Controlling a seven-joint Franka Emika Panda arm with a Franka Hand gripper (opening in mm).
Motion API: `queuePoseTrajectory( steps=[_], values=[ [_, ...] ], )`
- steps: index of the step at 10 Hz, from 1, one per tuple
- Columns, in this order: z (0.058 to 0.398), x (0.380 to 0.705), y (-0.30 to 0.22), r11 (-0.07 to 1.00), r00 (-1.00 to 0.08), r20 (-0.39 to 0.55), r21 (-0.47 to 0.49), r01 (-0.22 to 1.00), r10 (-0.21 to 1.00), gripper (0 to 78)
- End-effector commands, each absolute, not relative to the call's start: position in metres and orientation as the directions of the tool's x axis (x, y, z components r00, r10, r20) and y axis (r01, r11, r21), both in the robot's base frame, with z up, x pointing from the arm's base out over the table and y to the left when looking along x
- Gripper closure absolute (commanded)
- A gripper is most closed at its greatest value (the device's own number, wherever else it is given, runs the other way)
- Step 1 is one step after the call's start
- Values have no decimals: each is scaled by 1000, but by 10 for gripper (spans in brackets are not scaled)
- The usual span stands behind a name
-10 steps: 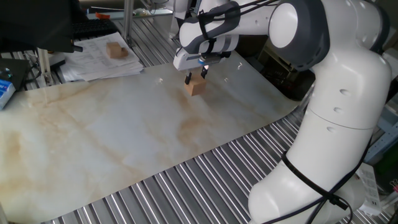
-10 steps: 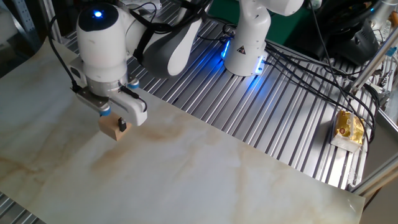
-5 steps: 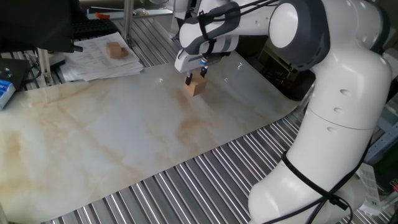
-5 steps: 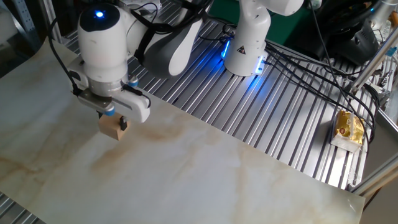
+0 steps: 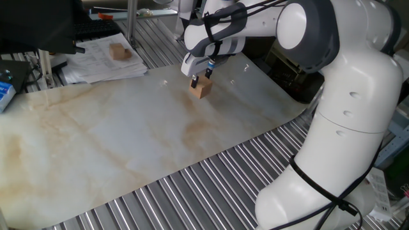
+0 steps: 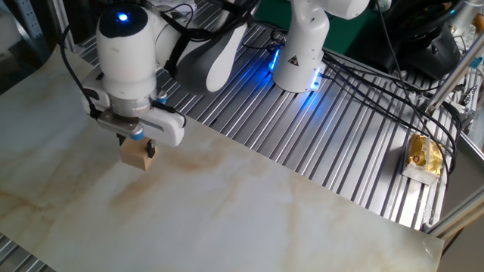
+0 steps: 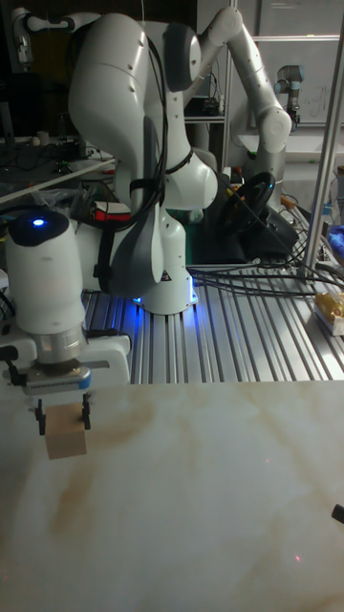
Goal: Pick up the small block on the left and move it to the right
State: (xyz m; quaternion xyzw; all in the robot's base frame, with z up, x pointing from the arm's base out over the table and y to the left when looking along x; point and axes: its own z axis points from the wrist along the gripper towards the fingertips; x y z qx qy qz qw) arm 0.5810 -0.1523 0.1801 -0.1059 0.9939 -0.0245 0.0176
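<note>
One second block (image 5: 117,51) lies on papers (image 5: 102,62).

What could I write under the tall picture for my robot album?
A white robot's gripper holds a small wooden block above the marbled tabletop.

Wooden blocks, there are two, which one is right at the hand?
The small block held above the marbled board, sitting between the fingers of the hand. The other wooden block lies far off on the stack of papers.
</note>
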Motion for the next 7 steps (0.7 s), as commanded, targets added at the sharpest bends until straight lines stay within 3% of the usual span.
queuePoseTrajectory(
  steps=[1, 4, 7],
  values=[
    [182, 582, -153, 976, -976, -35, -22, -215, -216, 764],
    [182, 582, -153, 990, -990, -24, -4, -139, -139, 764],
    [182, 582, -153, 990, -989, -23, -9, -143, -143, 764]
  ],
)
